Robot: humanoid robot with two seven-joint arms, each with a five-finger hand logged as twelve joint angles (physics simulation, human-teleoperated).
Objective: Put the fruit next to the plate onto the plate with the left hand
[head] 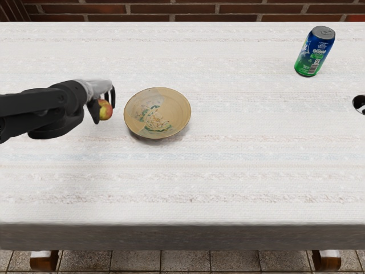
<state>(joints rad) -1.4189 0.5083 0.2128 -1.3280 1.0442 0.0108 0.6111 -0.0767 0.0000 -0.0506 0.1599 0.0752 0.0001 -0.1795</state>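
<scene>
Risk: the fruit (105, 109), small, round and red-yellow, may slip and roll across the counter (228, 182) if the grip loosens in transit. Risk: a low carry may knock the plate (157, 112) on its left rim and shove it. Left robot hand (101, 97): closed on the fruit, fingers curled over top and sides. Fruit location: beneath those fingers, towards the counter's left edge, just left of the plate, not yet on it.

fruit (105, 109) just L of plate (157, 112), can (314, 51) far R rear
</scene>
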